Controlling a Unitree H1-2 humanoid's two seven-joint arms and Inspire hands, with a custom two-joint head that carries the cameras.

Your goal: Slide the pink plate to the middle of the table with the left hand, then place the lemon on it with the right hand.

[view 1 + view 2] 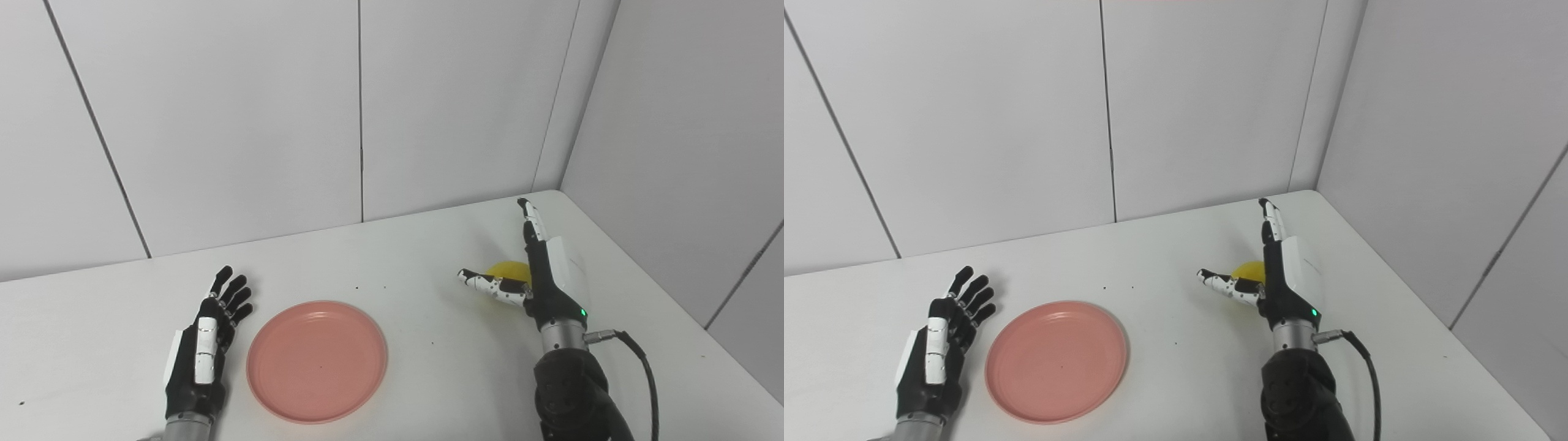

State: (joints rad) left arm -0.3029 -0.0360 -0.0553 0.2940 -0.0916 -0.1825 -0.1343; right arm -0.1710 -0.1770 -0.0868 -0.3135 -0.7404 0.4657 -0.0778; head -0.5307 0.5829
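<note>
- Left eye view shows us the white table (429,257) filling the lower half, backed by pale wall panels (233,122) that meet in a corner at the far right
- We see the pink plate (317,360) lying flat on the table, left of the middle and near the front edge; it looks like stiff, light plastic with a shallow raised rim, so we judge it will slide easily on the smooth top if pushed at the rim from its left side
- Our right hand (539,278) stands edge-up on the right part of the table, fingers (531,220) stretched straight toward the far wall and thumb (490,285) spread out to the left; it is wide apart and holds nothing
- Our left hand (205,346) rests just beside the plate's left rim, fingers extended and a little fanned, empty; we cannot tell whether it touches the rim
- The lemon (508,270) sits on the table in the crook between the right thumb and palm, mostly hidden; whether the hand touches it we cannot tell
- We judge the lemon small, firm and round, with a waxy skin that could roll or slip; the safest hold is around its middle, thumb on one side and fingers on the other
- The lemon and plate lie well apart
</note>
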